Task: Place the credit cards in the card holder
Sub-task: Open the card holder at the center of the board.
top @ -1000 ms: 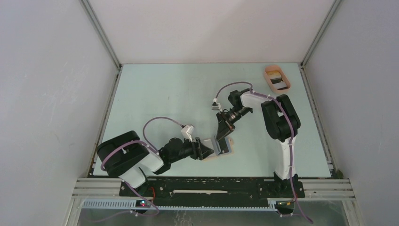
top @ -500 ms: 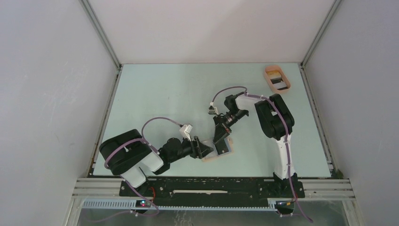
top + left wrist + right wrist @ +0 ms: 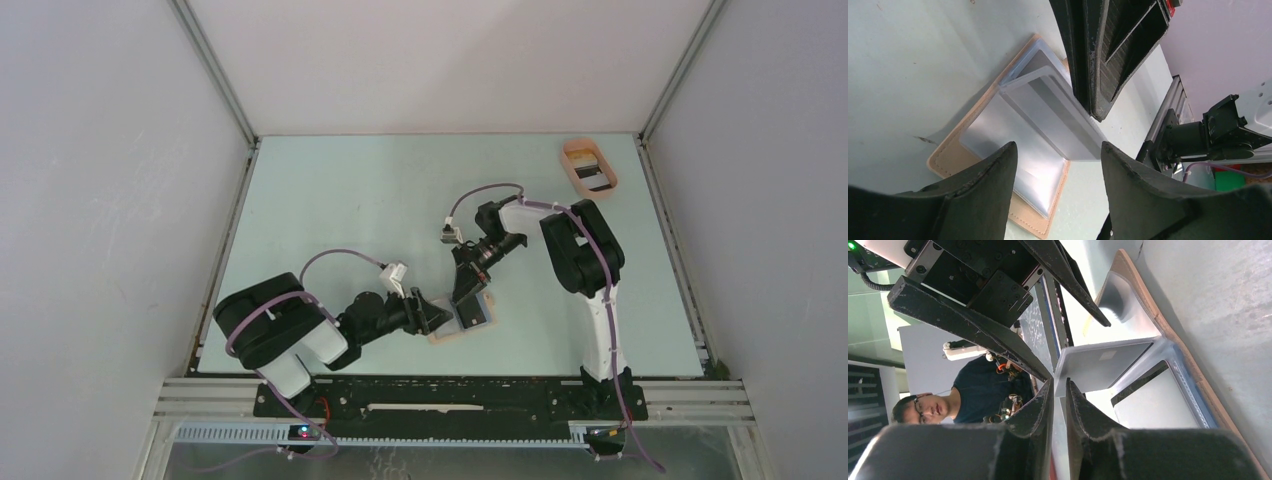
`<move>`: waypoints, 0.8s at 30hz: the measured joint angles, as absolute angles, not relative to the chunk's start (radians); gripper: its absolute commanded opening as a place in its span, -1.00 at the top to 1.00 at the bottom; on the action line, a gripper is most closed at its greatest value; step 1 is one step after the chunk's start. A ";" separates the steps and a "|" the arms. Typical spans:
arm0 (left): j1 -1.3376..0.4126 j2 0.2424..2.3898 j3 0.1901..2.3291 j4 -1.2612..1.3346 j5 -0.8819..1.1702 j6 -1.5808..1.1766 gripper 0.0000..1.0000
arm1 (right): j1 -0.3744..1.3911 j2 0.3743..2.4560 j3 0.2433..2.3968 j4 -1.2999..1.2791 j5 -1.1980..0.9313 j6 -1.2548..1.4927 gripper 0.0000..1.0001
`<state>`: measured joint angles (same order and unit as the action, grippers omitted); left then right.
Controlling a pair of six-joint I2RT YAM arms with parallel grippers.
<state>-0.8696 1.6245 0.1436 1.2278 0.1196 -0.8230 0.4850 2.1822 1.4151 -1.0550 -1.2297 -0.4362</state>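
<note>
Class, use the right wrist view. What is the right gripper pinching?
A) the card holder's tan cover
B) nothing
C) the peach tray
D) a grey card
D: the right gripper is closed on the edge of a grey card, above the open card holder.

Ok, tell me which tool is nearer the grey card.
Right. The right tool pinches the grey card by its edge, above the open wallet. The left tool stands open over the wallet, just short of the card.
</note>
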 measured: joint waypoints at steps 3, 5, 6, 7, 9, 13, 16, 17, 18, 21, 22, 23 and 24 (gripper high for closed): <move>-0.867 1.629 0.143 1.234 0.120 -0.831 -0.38 | 0.485 2.187 1.417 -1.059 -1.236 -0.440 0.83; -0.865 1.631 0.141 1.239 0.120 -0.832 -0.39 | 0.486 2.196 1.427 -1.070 -1.240 -0.445 0.87; -0.865 1.632 0.138 1.245 0.120 -0.834 -0.39 | 0.486 2.203 1.433 -1.076 -1.240 -0.447 0.87; -0.864 1.633 0.136 1.249 0.120 -0.837 -0.39 | 0.487 2.207 1.436 -1.078 -1.241 -0.448 0.87; -0.862 1.637 0.131 1.256 0.120 -0.839 -0.39 | 0.488 2.214 1.439 -1.083 -1.240 -0.451 0.87; -0.860 1.644 0.124 1.269 0.120 -0.842 -0.40 | 0.495 2.216 1.439 -1.083 -1.235 -0.450 0.86; -0.858 1.646 0.117 1.286 0.120 -0.849 -0.40 | 0.502 2.216 1.439 -1.064 -1.214 -0.435 0.85; -0.857 1.647 0.111 1.294 0.119 -0.849 -0.40 | 0.505 2.216 1.438 -1.054 -1.204 -0.426 0.84; -0.855 1.647 0.105 1.302 0.119 -0.852 -0.40 | 0.508 2.216 1.438 -1.044 -1.193 -0.417 0.84; -0.854 1.647 0.085 1.324 0.117 -0.862 -0.40 | 0.521 2.216 1.428 -1.009 -1.151 -0.393 0.81; -0.854 1.647 0.078 1.329 0.116 -0.865 -0.40 | 0.526 2.216 1.425 -1.002 -1.140 -0.386 0.81; -0.854 1.646 0.070 1.332 0.115 -0.867 -0.40 | 0.532 2.216 1.420 -0.990 -1.125 -0.378 0.80; -0.854 1.644 0.061 1.334 0.112 -0.868 -0.40 | 0.537 2.216 1.418 -0.984 -1.115 -0.374 0.80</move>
